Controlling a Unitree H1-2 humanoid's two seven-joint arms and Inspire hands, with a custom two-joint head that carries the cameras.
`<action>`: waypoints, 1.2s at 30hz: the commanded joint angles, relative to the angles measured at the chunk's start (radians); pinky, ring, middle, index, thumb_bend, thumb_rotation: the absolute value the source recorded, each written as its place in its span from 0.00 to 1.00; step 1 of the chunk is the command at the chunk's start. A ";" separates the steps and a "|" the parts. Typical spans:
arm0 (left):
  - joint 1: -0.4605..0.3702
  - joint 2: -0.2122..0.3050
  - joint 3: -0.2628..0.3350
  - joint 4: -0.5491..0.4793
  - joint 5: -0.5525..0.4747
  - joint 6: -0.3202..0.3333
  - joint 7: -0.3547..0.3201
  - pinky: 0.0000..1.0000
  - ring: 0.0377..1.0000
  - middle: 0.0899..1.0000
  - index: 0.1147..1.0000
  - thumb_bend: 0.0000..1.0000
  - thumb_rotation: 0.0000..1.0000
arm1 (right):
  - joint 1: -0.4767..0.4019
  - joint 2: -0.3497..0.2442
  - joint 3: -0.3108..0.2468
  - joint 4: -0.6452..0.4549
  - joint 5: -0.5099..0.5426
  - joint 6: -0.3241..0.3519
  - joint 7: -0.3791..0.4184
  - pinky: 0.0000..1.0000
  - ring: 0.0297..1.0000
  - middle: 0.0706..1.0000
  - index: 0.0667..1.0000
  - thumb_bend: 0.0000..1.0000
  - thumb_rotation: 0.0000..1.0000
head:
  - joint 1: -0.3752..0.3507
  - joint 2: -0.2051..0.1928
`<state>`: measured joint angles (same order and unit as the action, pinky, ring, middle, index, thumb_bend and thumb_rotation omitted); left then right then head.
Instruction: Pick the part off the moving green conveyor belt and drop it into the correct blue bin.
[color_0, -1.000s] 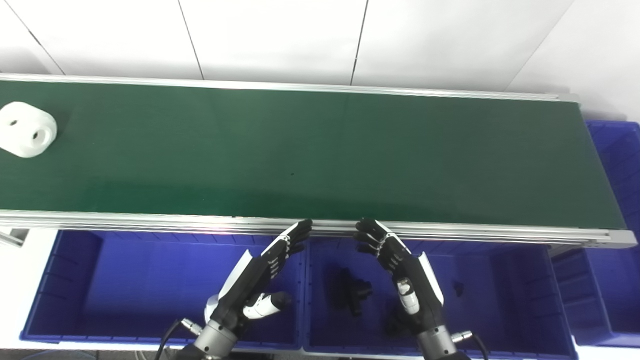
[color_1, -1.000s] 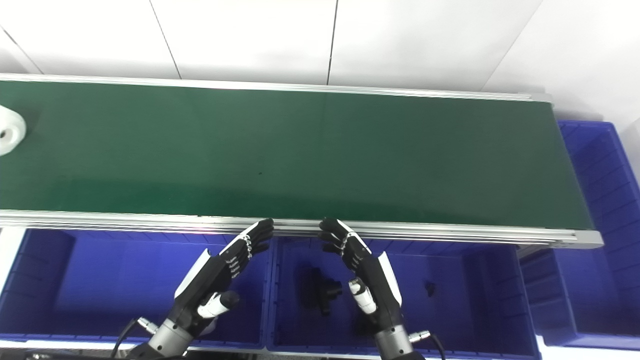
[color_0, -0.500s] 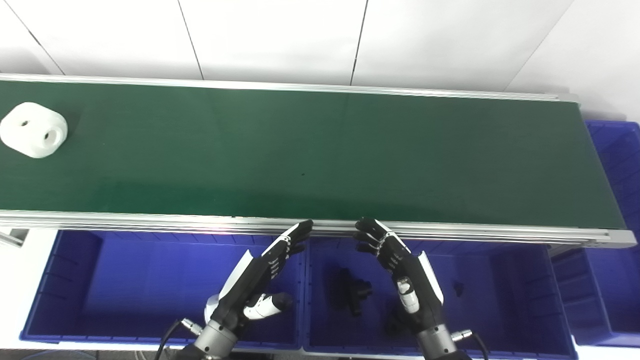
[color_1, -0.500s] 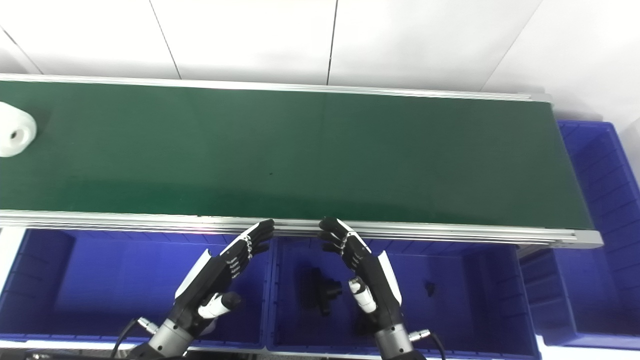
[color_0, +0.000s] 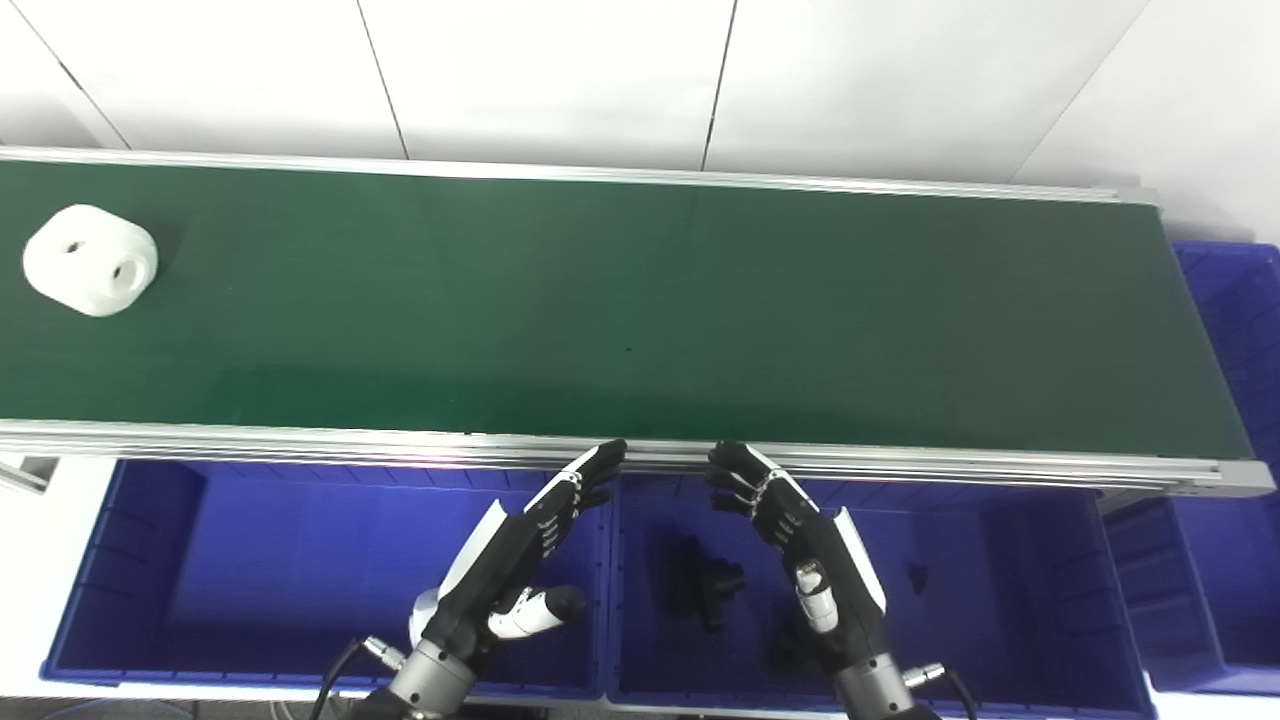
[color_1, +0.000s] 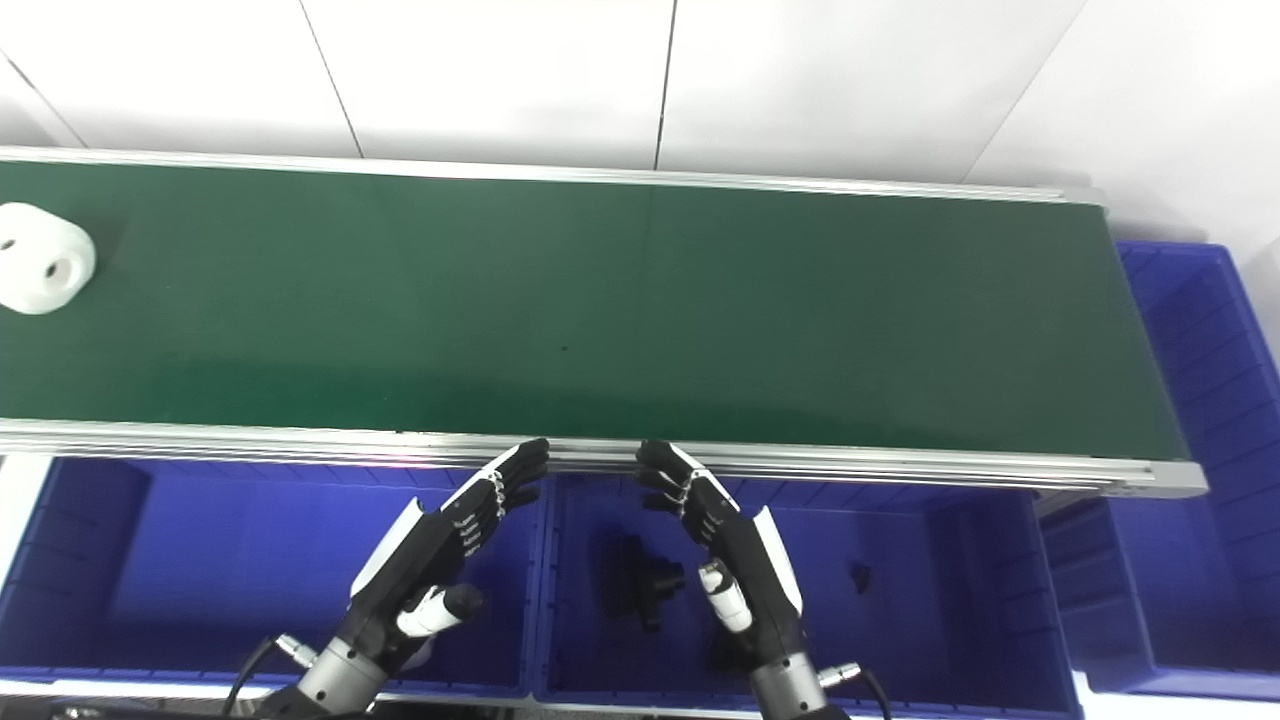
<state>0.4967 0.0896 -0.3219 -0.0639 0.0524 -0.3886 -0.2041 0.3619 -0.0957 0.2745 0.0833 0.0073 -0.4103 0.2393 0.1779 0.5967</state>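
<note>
A white rounded part (color_0: 91, 260) with two holes lies on the green conveyor belt (color_0: 640, 300) at the far left; it also shows in the right eye view (color_1: 45, 271). My left hand (color_0: 520, 550) is open and empty, fingers reaching to the belt's near rail above the blue bins. My right hand (color_0: 800, 540) is open and empty beside it, over the middle blue bin (color_0: 1000, 590). Both hands are far to the right of the part.
The left blue bin (color_0: 250, 570) lies below the belt's rail. The middle bin holds black parts (color_0: 705, 590). Another blue bin (color_0: 1240, 330) stands at the belt's right end. The aluminium rail (color_0: 300, 440) runs along the belt's near edge.
The white part has moved to the right along the belt. Both hands stay about where they were.
</note>
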 joint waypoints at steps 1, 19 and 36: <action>-0.002 -0.003 -0.002 -0.010 -0.003 -0.028 0.002 0.91 0.95 0.95 0.91 0.92 0.84 | 0.005 0.002 0.010 -0.025 -0.009 -0.060 0.005 0.77 0.82 0.84 0.84 1.00 1.00 | 0.001 -0.001; -0.001 -0.004 -0.004 -0.007 -0.001 -0.026 0.001 0.92 0.95 0.95 0.91 0.93 0.84 | 0.005 -0.006 0.021 -0.027 -0.017 -0.060 -0.003 0.81 0.84 0.86 0.85 1.00 1.00 | 0.004 -0.010; -0.005 -0.006 -0.004 0.004 0.001 -0.031 0.002 0.91 0.94 0.94 0.90 0.93 0.84 | -0.005 -0.009 0.020 -0.012 -0.017 -0.060 -0.007 0.81 0.84 0.86 0.85 1.00 1.00 | 0.008 -0.018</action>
<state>0.4929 0.0873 -0.3219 -0.0461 0.0529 -0.3885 -0.2040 0.3621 -0.1069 0.2916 0.0841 -0.0146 -0.4103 0.2302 0.1841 0.5783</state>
